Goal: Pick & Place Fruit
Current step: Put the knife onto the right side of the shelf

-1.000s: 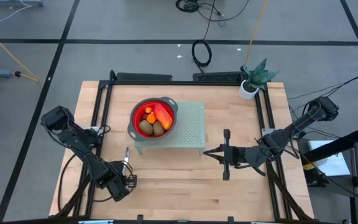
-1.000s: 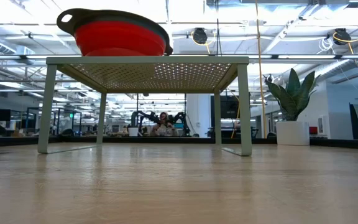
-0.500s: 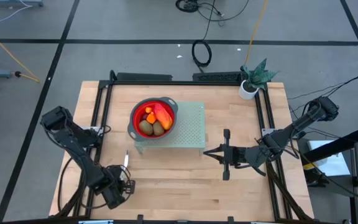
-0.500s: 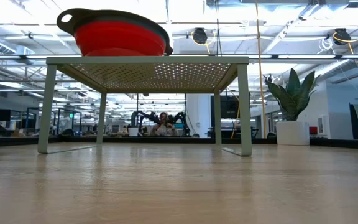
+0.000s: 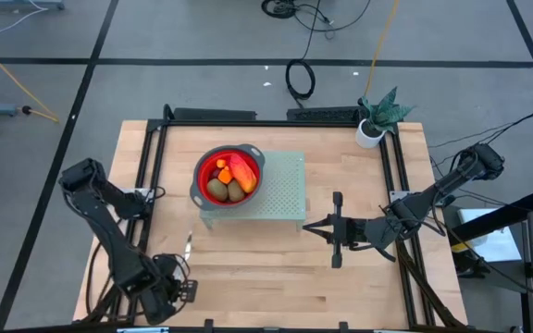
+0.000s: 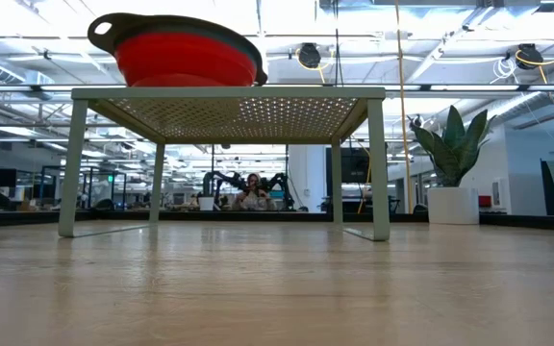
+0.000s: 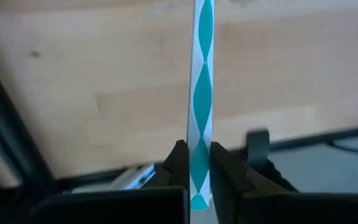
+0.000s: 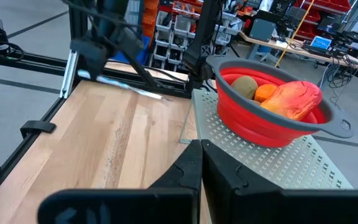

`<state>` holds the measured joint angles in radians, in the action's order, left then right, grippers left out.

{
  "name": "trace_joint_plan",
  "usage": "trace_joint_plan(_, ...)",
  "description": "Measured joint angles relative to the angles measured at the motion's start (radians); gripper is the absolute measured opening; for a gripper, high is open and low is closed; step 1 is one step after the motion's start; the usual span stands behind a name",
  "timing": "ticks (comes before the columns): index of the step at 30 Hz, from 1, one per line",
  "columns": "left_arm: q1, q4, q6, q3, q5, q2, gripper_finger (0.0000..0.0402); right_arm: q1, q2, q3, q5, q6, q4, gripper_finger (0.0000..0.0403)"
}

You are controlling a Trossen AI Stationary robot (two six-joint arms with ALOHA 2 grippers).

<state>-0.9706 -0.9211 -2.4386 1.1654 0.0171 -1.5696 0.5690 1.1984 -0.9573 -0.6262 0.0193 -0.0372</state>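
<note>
At the table's near left corner, the left gripper (image 7: 198,163) is clamped on a slim knife (image 7: 201,93). The fruit (image 5: 229,178) is seen gathered in the red bowl (image 5: 204,163) on the green rack (image 5: 285,190), well apart. Lifting the knife is under way; setting down the knife is probably called for. The right gripper (image 5: 311,227), closed and empty, is parked just beside the rack.

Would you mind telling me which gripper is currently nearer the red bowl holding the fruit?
Right. The right gripper sits just off the rack's corner beside the red bowl; the left gripper is down at the table's near-left edge.
</note>
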Motion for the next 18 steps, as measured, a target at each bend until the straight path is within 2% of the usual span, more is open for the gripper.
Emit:
trace_joint_plan(9, -0.055, -0.049, 0.005, 0.106, 0.035, 0.001, 0.0023, 0.000, 0.000, 0.000, 0.000, 0.000, 0.000, 0.0000)
trace_joint_plan(18, -0.053, -0.035, 0.114, 0.138, 0.033, 0.001, 0.0023, 0.000, 0.000, 0.000, 0.001, 0.000, -0.044, 0.0000)
